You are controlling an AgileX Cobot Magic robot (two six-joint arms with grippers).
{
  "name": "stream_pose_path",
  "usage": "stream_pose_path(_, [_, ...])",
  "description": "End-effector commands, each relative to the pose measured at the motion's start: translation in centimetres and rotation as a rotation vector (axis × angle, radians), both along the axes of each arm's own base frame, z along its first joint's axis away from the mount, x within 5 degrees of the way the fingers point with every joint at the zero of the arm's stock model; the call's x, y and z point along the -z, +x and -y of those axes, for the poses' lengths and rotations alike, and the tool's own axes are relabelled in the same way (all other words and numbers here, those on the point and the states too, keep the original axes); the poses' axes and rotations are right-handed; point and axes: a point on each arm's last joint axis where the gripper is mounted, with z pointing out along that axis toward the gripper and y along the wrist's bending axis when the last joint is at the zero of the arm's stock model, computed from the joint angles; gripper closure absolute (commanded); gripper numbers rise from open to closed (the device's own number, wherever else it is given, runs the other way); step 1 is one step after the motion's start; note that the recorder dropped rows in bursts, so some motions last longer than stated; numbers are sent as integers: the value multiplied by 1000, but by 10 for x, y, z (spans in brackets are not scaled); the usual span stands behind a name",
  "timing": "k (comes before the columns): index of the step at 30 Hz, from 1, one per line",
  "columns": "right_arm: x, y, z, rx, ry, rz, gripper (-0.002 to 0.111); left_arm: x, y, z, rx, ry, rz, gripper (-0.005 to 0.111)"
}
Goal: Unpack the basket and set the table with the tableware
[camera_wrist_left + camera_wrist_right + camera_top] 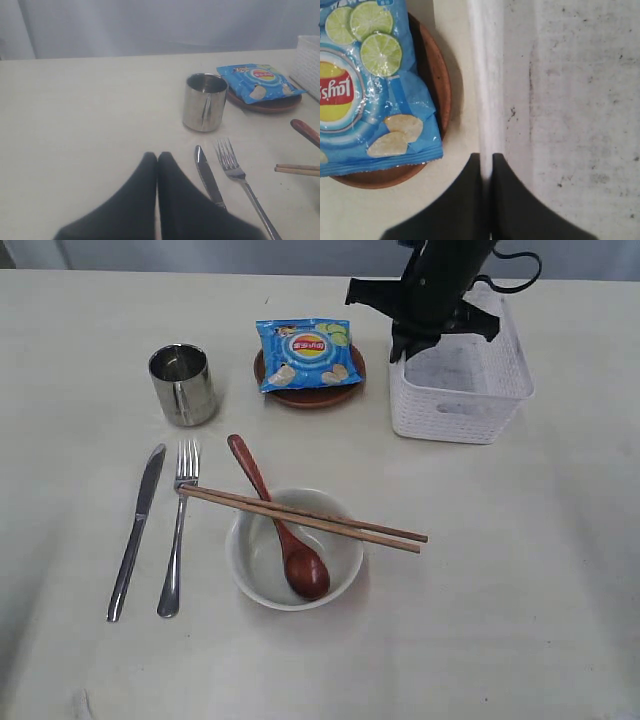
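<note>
Right gripper pinched on basket rim, plate at 9 o'clock. Left gripper together, holding nothing.

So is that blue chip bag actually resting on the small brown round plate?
Touching. The exterior view shows the blue chip bag lying on the small brown round plate, covering most of it; the right wrist view shows the same.

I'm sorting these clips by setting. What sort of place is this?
Probably a staged test bench, not a real dining room: one place setting with a bowl on a bare cream table, a black robot arm over a basket, plain curtain behind.
</note>
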Motion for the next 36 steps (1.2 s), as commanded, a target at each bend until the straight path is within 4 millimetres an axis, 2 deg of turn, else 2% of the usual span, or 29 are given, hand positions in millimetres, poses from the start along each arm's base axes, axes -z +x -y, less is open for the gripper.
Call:
stream_pose_path(1, [-1,-7,-1,1,-3,-61,109,0,0,0,4,2,11,107])
stream_pose_path(12, [-1,-7,-3,-36,13,-57,108,0,0,0,4,2,11,107])
stream_pose_path(13, [-2,-8,-4,-47,22,-58,106,0,0,0,4,2,11,107])
stream_pose_path(15, [-2,-8,-4,-52,23,-55,90,0,0,0,4,2,11,107])
stream_pose_path(16, [-2,-8,-5,-52,24,-55,78,0,0,0,4,2,11,107])
stream_pose_path(18, [-2,-7,-4,-60,23,-47,64,0,0,0,4,2,11,107])
stream_pose_path(24, [-10,-8,-2,-108,22,-27,64,0,0,0,4,2,11,107])
stream_pose_path(27, [-33,-6,0,-153,17,49,64,0,0,0,4,2,11,107])
stream_pose_path(31, [-81,-8,9,-262,7,184,65,0,0,0,4,2,11,107])
stream_pose_path(33, [-107,-13,13,-340,-5,252,74,0,0,0,4,2,11,107])
stream_pose_path(36, [-137,-25,19,-436,-30,334,95,0,0,0,4,2,11,107])
